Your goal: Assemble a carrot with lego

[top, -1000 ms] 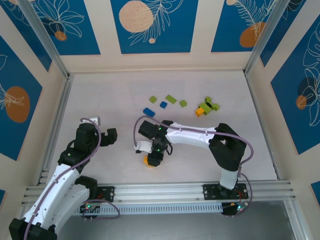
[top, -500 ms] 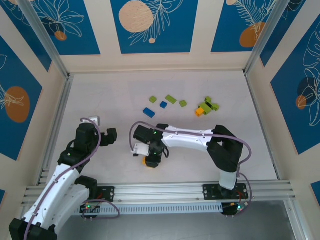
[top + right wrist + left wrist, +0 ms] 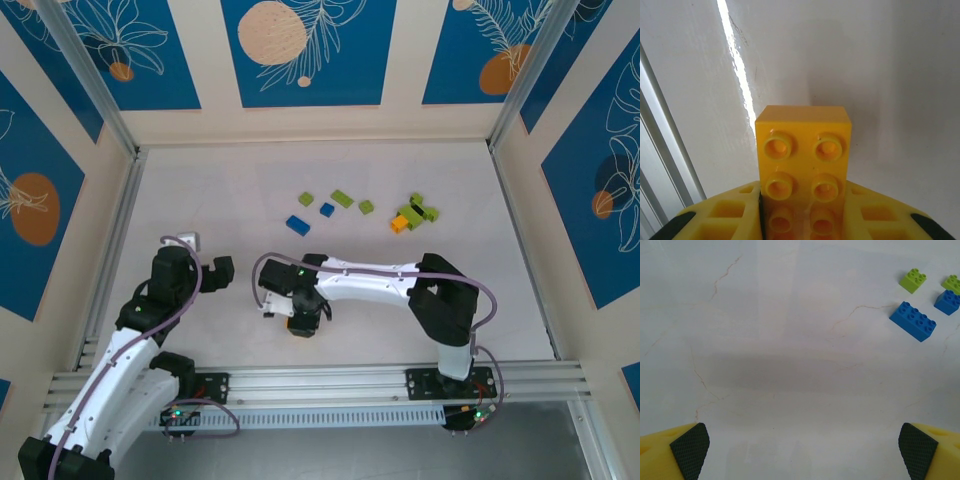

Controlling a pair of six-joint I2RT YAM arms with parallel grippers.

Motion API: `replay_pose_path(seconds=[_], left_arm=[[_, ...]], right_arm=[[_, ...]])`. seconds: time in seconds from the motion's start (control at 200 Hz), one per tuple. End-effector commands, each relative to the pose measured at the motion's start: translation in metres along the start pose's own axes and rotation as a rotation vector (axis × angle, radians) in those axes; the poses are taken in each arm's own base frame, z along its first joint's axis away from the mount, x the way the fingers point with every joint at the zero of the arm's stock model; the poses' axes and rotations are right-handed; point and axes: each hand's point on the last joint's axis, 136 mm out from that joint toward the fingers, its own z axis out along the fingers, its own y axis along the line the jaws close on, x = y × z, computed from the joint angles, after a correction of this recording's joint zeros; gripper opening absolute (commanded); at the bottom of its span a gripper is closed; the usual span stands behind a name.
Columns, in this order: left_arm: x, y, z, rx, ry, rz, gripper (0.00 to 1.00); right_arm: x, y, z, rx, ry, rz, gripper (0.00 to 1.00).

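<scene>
My right gripper (image 3: 300, 318) is shut on an orange lego brick (image 3: 802, 150), held by its long sides with the studs facing the wrist camera. It is low over the white table, left of the middle and toward the front. Loose lego lies farther back: two blue bricks (image 3: 298, 224) (image 3: 327, 210), lime green ones (image 3: 342, 198) (image 3: 306, 199) (image 3: 366, 207), and a clump (image 3: 413, 214) of green, orange and black. My left gripper (image 3: 216, 272) is open over bare table, and its wrist view shows the long blue brick (image 3: 912, 321) at the upper right.
The table (image 3: 200, 210) is walled at the back and both sides, with metal rails (image 3: 320, 380) along the front edge. A pale rail or wall strip (image 3: 670, 165) runs close on the left of the held brick.
The right arm has swung its gripper a little left and toward the front edge, carrying the orange brick. The left arm and the loose bricks have not moved.
</scene>
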Motion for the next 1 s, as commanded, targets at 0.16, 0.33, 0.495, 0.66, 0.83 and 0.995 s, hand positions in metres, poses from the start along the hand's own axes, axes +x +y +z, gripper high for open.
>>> replay_pose_path(seconds=[0.16,0.33,0.495,0.66,0.83,0.995], left_arm=[[0.0,0.017,0.001,-0.08,0.011,-0.013,1.0],[0.0,0.023,0.0,-0.104,0.013,-0.024,1.0],[0.0,0.023,0.001,-0.098,0.014,-0.029,1.0],[0.0,0.023,0.001,-0.094,0.012,-0.032,1.0],[-0.001,0.022,0.002,-0.085,0.012,-0.036,1.0],[-0.002,0.021,0.003,-0.077,0.012,-0.039,1.0]], right_arm=[[0.046,-0.008,0.075,-0.009,0.251,0.151,0.3],[0.031,-0.036,0.074,0.066,0.225,0.235,0.3],[0.031,-0.065,0.076,0.111,0.225,0.287,0.3],[0.031,-0.094,0.07,0.141,0.2,0.337,0.3],[0.026,-0.124,0.059,0.162,0.162,0.369,0.3],[0.02,-0.136,0.054,0.146,0.145,0.352,0.3]])
